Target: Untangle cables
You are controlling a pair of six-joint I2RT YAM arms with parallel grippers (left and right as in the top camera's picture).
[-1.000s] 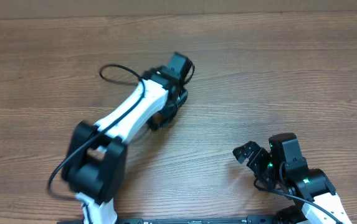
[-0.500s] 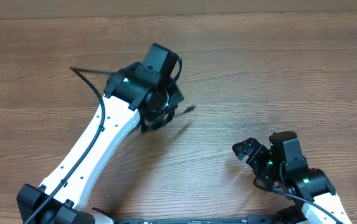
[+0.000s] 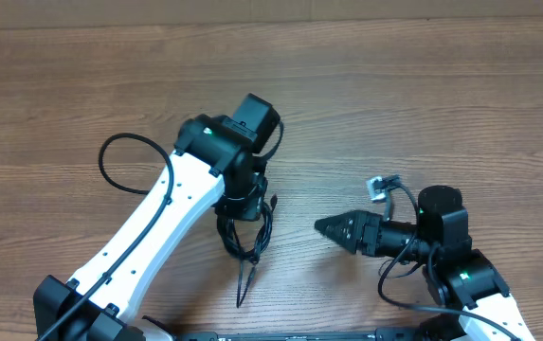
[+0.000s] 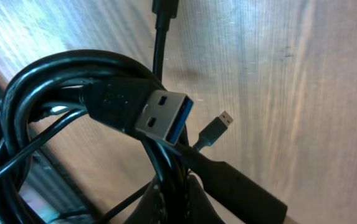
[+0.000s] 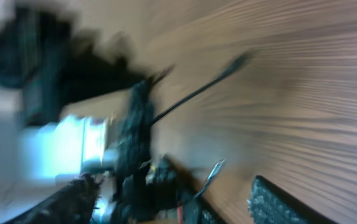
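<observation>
Your left tool (image 3: pixel 242 202) is clamped on the cables (image 3: pixel 250 248), bunched at the middle of the surface (image 3: pixel 423 104), while the right tool (image 3: pixel 326 226), jaws apart to their right, could catch the whole coil and tighten it.

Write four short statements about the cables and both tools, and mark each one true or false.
1. The left tool holds the cables in a bunch. True.
2. The right tool grips the cables. False: it points at them from the side, apart from them.
3. A plug with a blue insert shows in the left wrist view. True.
4. The cables lie spread out flat on the table. False: they hang as one bundle from the left tool.
</observation>
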